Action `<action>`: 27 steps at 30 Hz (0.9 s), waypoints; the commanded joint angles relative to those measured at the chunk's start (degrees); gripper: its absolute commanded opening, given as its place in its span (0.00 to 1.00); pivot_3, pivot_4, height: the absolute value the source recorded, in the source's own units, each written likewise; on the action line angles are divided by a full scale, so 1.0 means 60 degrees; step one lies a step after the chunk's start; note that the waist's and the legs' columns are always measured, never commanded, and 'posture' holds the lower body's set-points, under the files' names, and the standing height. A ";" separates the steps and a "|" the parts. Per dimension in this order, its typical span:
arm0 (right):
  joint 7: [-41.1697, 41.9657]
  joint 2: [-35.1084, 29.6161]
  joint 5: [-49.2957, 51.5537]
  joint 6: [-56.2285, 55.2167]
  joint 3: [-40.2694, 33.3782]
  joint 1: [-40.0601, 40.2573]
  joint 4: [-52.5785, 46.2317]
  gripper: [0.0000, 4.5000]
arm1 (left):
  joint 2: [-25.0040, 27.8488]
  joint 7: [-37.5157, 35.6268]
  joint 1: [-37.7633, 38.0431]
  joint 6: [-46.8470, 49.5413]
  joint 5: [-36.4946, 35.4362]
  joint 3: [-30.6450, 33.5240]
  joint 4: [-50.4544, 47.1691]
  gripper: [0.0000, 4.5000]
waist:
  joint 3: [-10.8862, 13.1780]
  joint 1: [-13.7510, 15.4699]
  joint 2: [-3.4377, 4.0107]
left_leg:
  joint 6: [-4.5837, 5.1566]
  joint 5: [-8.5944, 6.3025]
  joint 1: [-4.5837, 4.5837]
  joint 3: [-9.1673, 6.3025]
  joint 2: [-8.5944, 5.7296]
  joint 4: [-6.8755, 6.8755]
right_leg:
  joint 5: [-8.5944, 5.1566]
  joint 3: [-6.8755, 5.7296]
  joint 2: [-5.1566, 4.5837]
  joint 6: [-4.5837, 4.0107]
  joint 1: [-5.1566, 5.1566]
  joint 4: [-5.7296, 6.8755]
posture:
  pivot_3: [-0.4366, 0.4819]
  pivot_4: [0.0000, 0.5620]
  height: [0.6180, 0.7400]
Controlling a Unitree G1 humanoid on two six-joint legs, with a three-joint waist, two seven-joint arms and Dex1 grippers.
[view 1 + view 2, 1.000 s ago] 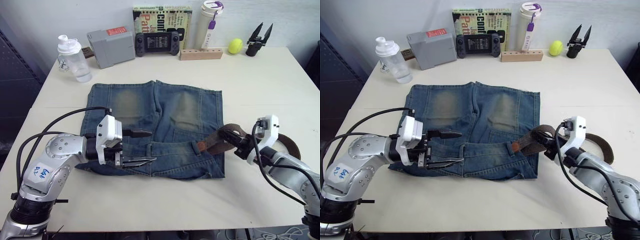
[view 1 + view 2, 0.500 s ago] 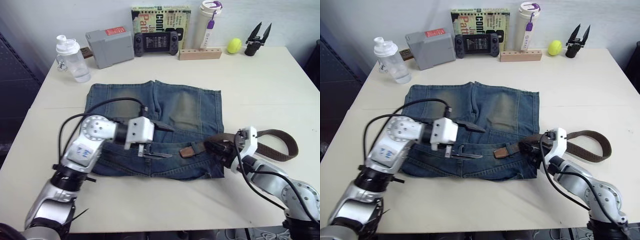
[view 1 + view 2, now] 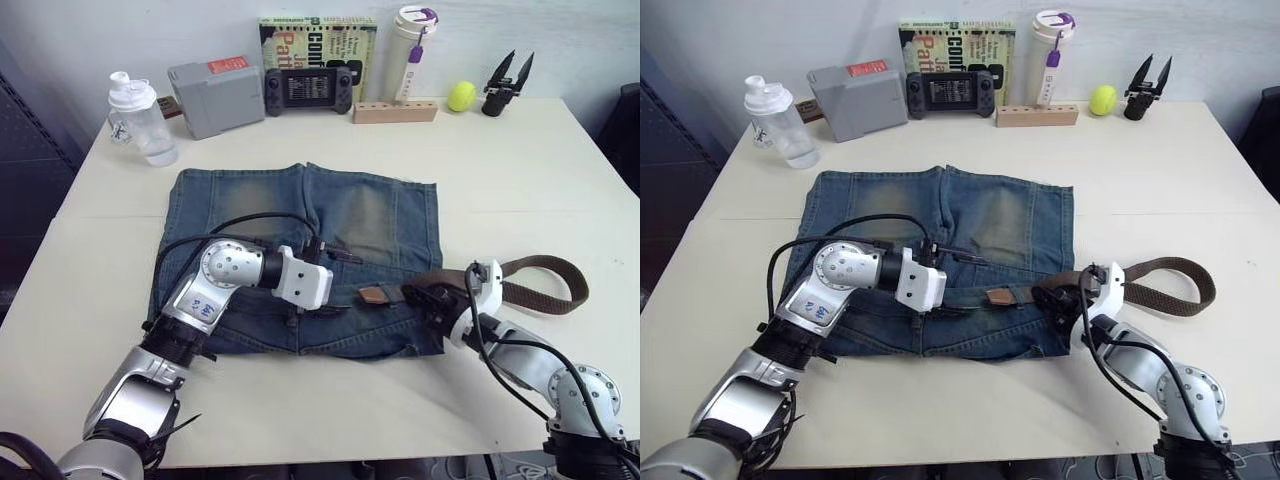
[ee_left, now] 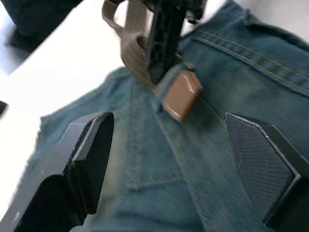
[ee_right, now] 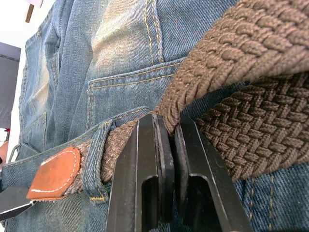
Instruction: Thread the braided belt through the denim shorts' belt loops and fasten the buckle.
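The denim shorts [image 3: 300, 215] lie flat mid-table, waistband toward me. From the right comes the braided belt [image 3: 545, 268], curving in a loop on the table. My right gripper [image 3: 418, 296] is shut on it at the shorts' right edge. In the right wrist view the belt passes under a belt loop [image 5: 94, 159], and its leather tip [image 5: 53, 174] pokes out past it. My left gripper [image 3: 350, 283] is open over the waistband, its fingers [image 4: 87, 154] close to that tip [image 4: 181, 94] without touching it. The buckle is out of view.
Along the far edge stand a clear bottle [image 3: 135, 118], a grey box [image 3: 218, 95], a game controller [image 3: 303, 88], a book [image 3: 318, 35], a tumbler [image 3: 408, 50], a wooden block [image 3: 395, 110], a tennis ball [image 3: 461, 96] and a black gripper tool [image 3: 505, 85].
My right gripper has moved left with the belt, pushing its tip through the belt loop. My left gripper has swung right along the waistband to the tip, still open.
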 commanded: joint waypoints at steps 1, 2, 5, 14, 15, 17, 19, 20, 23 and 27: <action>-0.0051 0.0239 -0.0027 0.0229 0.0315 0.0194 -0.0041 0.00 | -0.0326 0.0353 -0.0230 -0.0604 0.0237 -0.0106 0.0141 0.89 | -0.0001 -0.0004 -0.0002 | 0.0000 0.0000 0.0000 0.0000 0.0000 0.0000 | 0.0000 0.0000 0.0000 0.0000 0.0000 0.0000 | 0.48 0.27 0.92; -0.0055 0.0245 -0.0058 0.0221 0.0315 0.0203 -0.0055 0.00 | -0.0374 0.0397 -0.0203 -0.0700 0.0307 -0.0162 0.0193 0.89 | -0.0002 -0.0008 -0.0003 | 0.0000 0.0000 -0.0001 0.0000 0.0001 0.0000 | 0.0000 0.0000 0.0001 0.0000 0.0000 0.0000 | 0.48 0.27 0.92; -0.0086 0.0248 -0.0073 0.0229 0.0289 0.0175 -0.0073 0.00 | -0.0456 0.0496 -0.0098 -0.0875 0.0385 -0.0206 0.0236 0.89 | -0.0003 -0.0018 -0.0004 | 0.0000 0.0000 0.0000 0.0001 0.0002 -0.0001 | 0.0000 0.0001 0.0001 0.0000 0.0000 0.0000 | 0.48 0.27 0.92; -0.0144 0.0287 -0.0068 0.0212 0.0267 0.0010 -0.0090 0.00 | -0.0542 0.1351 -0.0407 -0.1408 0.1575 -0.0375 0.0702 0.80 | -0.0003 -0.0014 -0.0006 | 0.0000 0.0000 0.0001 0.0001 0.0002 0.0001 | 0.0000 0.0000 0.0000 0.0000 0.0000 0.0001 | 0.48 0.27 0.92; -0.0159 0.0297 -0.0064 0.0214 0.0275 0.0014 -0.0104 0.00 | -0.0572 0.1379 -0.0409 -0.1466 0.1641 -0.0403 0.0672 0.77 | -0.0003 -0.0014 -0.0006 | 0.0000 0.0000 0.0001 0.0001 0.0002 0.0001 | 0.0000 0.0001 0.0000 0.0000 0.0000 0.0000 | 0.48 0.27 0.92; -0.0196 0.0289 -0.0026 0.0221 0.0262 0.0025 -0.0147 0.00 | -0.0591 0.1373 -0.0390 -0.1508 0.1714 -0.0447 0.0522 0.61 | -0.0003 -0.0011 -0.0006 | 0.0000 0.0000 0.0001 0.0001 0.0002 0.0000 | 0.0000 0.0000 0.0000 0.0000 0.0000 0.0000 | 0.48 0.27 0.92; -0.0208 0.0286 -0.0032 0.0225 0.0251 0.0031 -0.0160 0.00 | -0.0552 0.1333 -0.0360 -0.1570 0.1751 -0.0508 0.0430 0.50 | -0.0003 -0.0014 -0.0006 | 0.0000 0.0000 0.0001 0.0001 0.0002 0.0000 | 0.0000 0.0000 0.0000 0.0000 0.0000 0.0002 | 0.48 0.27 0.92; -0.0213 0.0290 -0.0039 0.0226 0.0247 0.0033 -0.0162 0.00 | -0.0497 0.1269 -0.0318 -0.1617 0.1763 -0.0570 0.0350 0.37 | -0.0003 -0.0015 -0.0006 | 0.0000 0.0000 0.0001 0.0001 0.0002 0.0000 | 0.0000 0.0001 0.0000 0.0000 0.0000 0.0002 | 0.48 0.27 0.92; -0.0240 0.0304 -0.0055 0.0221 0.0238 0.0040 -0.0169 0.00 | -0.0349 0.1111 -0.0215 -0.1693 0.1847 -0.0718 0.0082 0.17 | -0.0004 -0.0016 -0.0006 | 0.0000 0.0000 0.0001 0.0001 0.0003 0.0000 | 0.0000 0.0001 0.0000 0.0000 0.0000 0.0002 | 0.48 0.27 0.92; -0.0329 0.0327 -0.0005 0.0206 0.0231 -0.0027 -0.0180 0.00 | -0.0300 0.1173 -0.0277 -0.1704 0.1991 -0.0748 0.0077 0.01 | -0.0003 -0.0016 -0.0006 | 0.0000 0.0000 0.0001 0.0001 0.0003 0.0001 | 0.0000 0.0001 0.0000 0.0000 0.0000 0.0003 | 0.48 0.27 0.92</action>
